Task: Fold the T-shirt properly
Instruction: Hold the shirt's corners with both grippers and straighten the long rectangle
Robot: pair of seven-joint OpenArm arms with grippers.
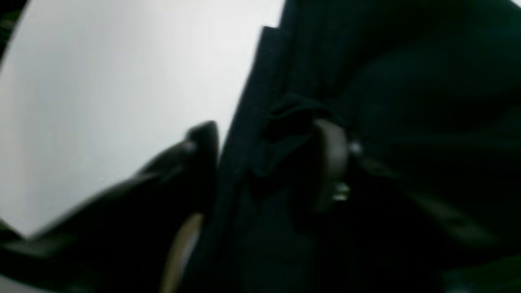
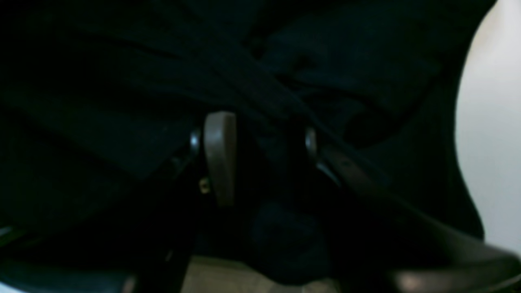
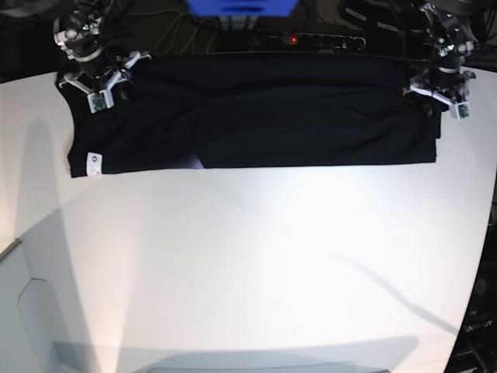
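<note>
Base view: T-shirt point(image 3: 256, 124) across white table point(image 3: 248, 264), power strip point(image 3: 311, 37) behind, both tools' grip unclear.

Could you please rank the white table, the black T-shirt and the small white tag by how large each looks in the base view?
1. White table, by far the largest area in view.
2. Black T-shirt, a wide band across the table's far side.
3. White tag, a tiny patch at the shirt's near left corner.
</note>
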